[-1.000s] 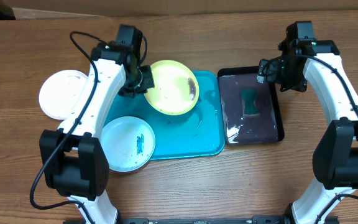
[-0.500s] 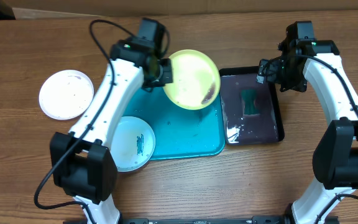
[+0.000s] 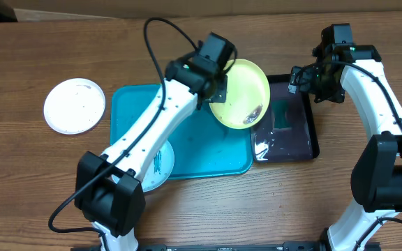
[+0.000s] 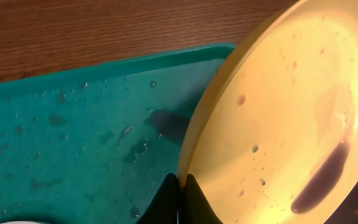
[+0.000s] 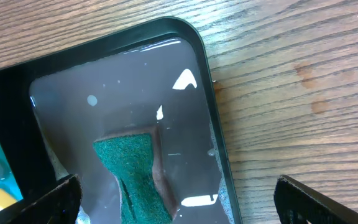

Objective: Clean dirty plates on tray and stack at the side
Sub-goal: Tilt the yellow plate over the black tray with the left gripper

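My left gripper is shut on the rim of the yellow-green plate and holds it tilted in the air, over the right edge of the turquoise tray. In the left wrist view the fingertips pinch the plate, which is wet and carries a dark smear. The pale blue plate lies at the tray's front left, mostly hidden under my left arm. The white plate rests on the table at the left. My right gripper hangs open above the black tray, holding nothing.
A black tray of dark water holds a green sponge right of the turquoise tray. In the right wrist view the sponge lies between my open fingers, with the black tray's rim and bare wood to the right.
My left arm has swung the yellow-green plate to the right, from the tray's back middle to over its right edge next to the black tray. The right arm has not moved.
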Available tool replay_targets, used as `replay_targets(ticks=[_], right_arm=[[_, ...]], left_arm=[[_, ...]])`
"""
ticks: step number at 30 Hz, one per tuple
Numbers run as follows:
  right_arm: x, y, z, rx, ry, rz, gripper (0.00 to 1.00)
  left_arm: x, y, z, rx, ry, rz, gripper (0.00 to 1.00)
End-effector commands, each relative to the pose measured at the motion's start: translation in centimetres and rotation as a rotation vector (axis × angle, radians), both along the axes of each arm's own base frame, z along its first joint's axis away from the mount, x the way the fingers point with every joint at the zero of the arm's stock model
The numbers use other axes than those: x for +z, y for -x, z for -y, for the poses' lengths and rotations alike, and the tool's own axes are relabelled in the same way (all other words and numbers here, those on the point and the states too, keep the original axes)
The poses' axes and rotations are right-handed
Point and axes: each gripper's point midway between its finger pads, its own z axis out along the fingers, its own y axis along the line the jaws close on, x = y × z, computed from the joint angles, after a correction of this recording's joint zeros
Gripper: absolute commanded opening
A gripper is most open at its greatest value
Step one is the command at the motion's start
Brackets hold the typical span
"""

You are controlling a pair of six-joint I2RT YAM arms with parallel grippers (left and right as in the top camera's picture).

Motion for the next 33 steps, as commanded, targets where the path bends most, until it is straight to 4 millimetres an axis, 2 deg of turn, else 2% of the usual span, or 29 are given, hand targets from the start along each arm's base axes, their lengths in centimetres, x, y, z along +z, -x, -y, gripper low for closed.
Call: replay_targets(ticks=[1, 10, 17, 20, 23, 26, 29, 33], right_arm=[[1.5, -0.5, -0.1, -0.001, 0.005, 0.043, 1.0], [1.5, -0.6, -0.1, -0.001, 0.005, 0.046, 1.0], [1.6, -0.6, -0.3, 0.001, -0.006, 0.048, 1.0], [1.9, -1.5, -0.4, 0.004, -0.011, 0.087, 1.0], [2.0, -2.0, 1.8, -0.099, -0.018, 0.098, 1.0], [2.0, -1.9, 4.9, -0.23, -0.054, 0.099, 1.0], [2.1, -1.4, 9.0, -0.326, -0.066, 0.101, 1.0], [1.8, 0.7, 14.5, -0.476, -0.089, 0.07, 1.0]], left_arm=[[2.0, -0.6, 1.0, 0.012, -0.056, 0.101, 0.04], [3.4, 0.0, 3.7, -0.031, -0.074, 0.179, 0.04], [3.6, 0.2, 4.8, -0.049, -0.06, 0.194, 0.04], [3.6, 0.5, 5.3, -0.062, -0.059, 0.195, 0.04], [3.7, 0.8, 5.8, -0.071, -0.063, 0.204, 0.04], [3.8, 1.0, 6.1, -0.075, -0.071, 0.217, 0.04], [4.1, 1.0, 6.7, -0.086, -0.073, 0.239, 0.04], [4.8, 0.7, 7.1, -0.082, -0.091, 0.29, 0.04]])
